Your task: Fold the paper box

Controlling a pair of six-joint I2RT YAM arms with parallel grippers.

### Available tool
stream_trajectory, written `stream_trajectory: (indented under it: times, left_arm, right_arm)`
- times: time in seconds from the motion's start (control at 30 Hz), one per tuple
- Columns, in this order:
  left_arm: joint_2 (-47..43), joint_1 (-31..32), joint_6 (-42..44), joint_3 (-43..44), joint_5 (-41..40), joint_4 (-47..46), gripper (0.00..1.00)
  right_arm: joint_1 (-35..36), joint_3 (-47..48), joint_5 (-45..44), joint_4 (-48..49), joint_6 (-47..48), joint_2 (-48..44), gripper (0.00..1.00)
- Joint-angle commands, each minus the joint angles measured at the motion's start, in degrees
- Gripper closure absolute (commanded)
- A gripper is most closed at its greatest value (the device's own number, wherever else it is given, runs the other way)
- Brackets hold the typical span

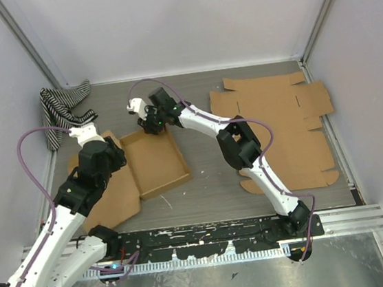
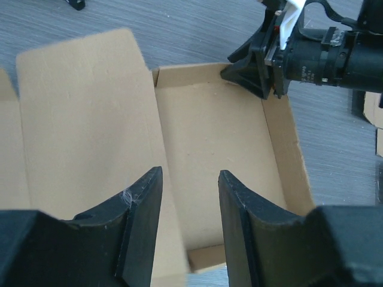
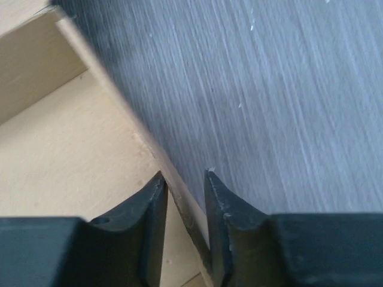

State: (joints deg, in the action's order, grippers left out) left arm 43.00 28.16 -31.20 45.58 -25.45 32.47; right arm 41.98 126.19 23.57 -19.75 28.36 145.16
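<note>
The paper box [image 1: 156, 163], a shallow open cardboard tray with a flat flap to its left, lies left of centre on the bench [image 1: 210, 186]. The left pincer [image 2: 188, 173] hangs spread above the fold between flap and tray, gripping nothing. The right pincer [image 3: 184, 174] straddles the tray's upper wall, one finger inside and one outside. I cannot tell whether it is pinching the wall.

A half-formed paper box [image 1: 158, 162] is seen on the table [image 1: 210, 190], one flap [image 1: 111, 194] laid flat to its left. The right end effector [image 1: 152, 124] is held at its far wall, the left end effector [image 1: 116, 152] at its left wall. A flat cardboard sheet [image 1: 280, 130] is laid to the right, a striped cloth [image 1: 63, 111] at the far left.
</note>
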Motion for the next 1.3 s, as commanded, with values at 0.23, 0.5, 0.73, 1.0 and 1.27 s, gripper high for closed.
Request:
stream_trajectory:
  times: [0.23,0.5,0.73,1.0,1.27]
  left_arm:
    - [3.9,-0.2,-0.6,0.4,3.7,-3.6,0.52]
    - [9.8,-0.2,-2.4,1.2,4.0,-5.7,0.53]
    - [16.4,-0.7,-4.1,2.2,-3.3,-8.1,0.49]
    - [23.9,-6.6,-3.8,7.8,-0.5,-3.0,0.47]
    - [22.7,-8.8,-2.6,3.0,0.5,-2.7,0.46]
  right_arm:
    - [-6.5,-19.6,-11.4,-8.8,-3.3,-19.1,0.94]
    - [-7.9,-32.4,-20.1,-17.0,-16.6,-26.5,0.95]
    - [-5.4,-44.5,-24.9,-10.7,-45.2,-32.1,0.99]
    - [5.9,-50.8,-34.8,-8.4,-60.8,-40.1,0.81]
    - [5.7,-41.5,-43.3,-11.8,-54.8,-34.5,0.56]
